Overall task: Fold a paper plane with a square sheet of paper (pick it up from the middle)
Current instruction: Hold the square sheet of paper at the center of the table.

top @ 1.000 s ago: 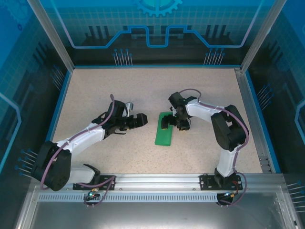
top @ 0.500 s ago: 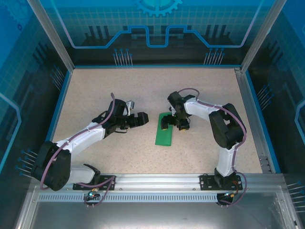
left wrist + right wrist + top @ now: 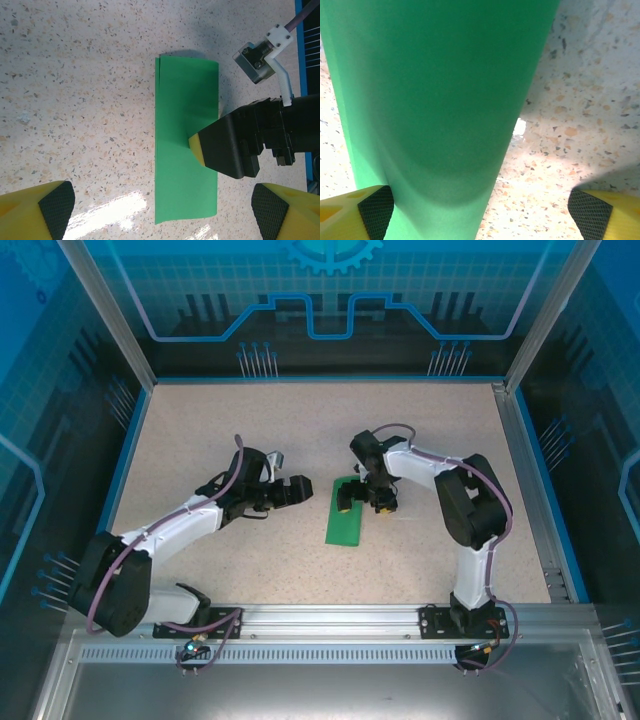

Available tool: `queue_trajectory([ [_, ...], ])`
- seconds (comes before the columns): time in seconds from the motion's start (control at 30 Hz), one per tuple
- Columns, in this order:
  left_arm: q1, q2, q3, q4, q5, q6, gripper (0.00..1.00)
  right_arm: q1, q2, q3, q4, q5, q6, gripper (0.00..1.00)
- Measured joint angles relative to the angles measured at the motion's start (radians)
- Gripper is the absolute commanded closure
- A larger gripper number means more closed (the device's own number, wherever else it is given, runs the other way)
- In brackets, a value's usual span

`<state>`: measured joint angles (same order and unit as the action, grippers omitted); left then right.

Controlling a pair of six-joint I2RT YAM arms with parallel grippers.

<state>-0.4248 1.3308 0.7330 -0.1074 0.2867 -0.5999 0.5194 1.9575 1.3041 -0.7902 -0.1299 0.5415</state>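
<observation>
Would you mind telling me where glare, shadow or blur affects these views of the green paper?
Left wrist view: sharp, with a bright glare patch on the table left of the folded green paper. Right wrist view: the paper is very close and soft, darkened by shadow across its upper and middle part. Top external view: evenly lit, no glare on the paper.

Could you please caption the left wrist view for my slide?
Folded green paper on the speckled table, a right gripper finger over its edge, between the left gripper's open fingers.
</observation>
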Motion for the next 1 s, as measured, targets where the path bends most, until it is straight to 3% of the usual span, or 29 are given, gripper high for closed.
queue_trajectory([
  [0.3,-0.008,0.016,0.018,0.000,0.004,0.000,0.09,0.008,0.015,0.017,-0.019,0.019,0.001,0.03],
  [0.53,-0.020,0.058,0.041,-0.003,0.011,-0.003,0.21,0.012,0.029,0.033,-0.037,0.029,0.001,0.02],
  [0.83,-0.024,0.087,0.046,-0.002,0.014,-0.030,0.28,0.013,0.033,0.038,-0.040,0.029,0.005,0.01],
  [1.0,-0.024,0.089,0.046,-0.001,0.014,-0.029,0.38,0.013,0.039,0.039,-0.047,0.036,0.008,0.02],
])
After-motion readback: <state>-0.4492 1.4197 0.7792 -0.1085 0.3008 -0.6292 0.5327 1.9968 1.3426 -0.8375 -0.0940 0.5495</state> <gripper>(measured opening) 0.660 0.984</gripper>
